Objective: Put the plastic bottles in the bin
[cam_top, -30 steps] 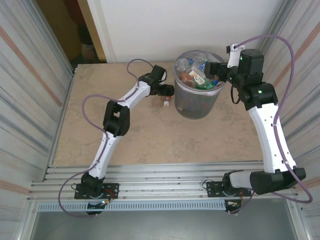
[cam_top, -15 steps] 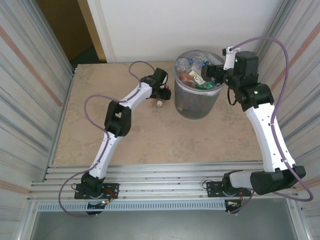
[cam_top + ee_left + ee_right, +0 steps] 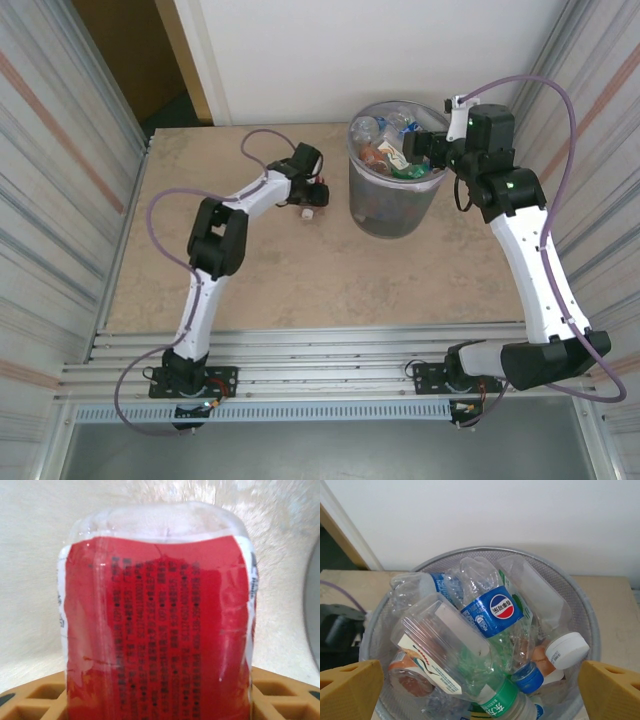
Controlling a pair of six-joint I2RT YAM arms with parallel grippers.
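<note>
A clear plastic bottle with a red label [image 3: 160,630] stands right up against the left wrist camera, between orange fingers [image 3: 30,702] at the bottom corners. In the top view my left gripper [image 3: 314,194] is shut on this bottle [image 3: 309,210], low over the table just left of the bin [image 3: 392,212]. The round grey bin [image 3: 572,582] holds several plastic bottles: one blue-labelled [image 3: 492,611], one green-labelled [image 3: 496,704], one clear and white-capped [image 3: 545,615]. My right gripper [image 3: 480,692] hangs open above the bin's right rim, nothing between its fingers.
The beige table [image 3: 300,280] is fenced by corrugated metal walls left and right, with a white wall behind the bin. A doorway opens at the far left corner [image 3: 140,60]. The purple cable [image 3: 170,215] loops beside the left arm.
My left gripper has closed on the red-labelled bottle, and the arm with the bottle has swung a little leftward, away from the bin. The right arm shifted slightly, then held still.
</note>
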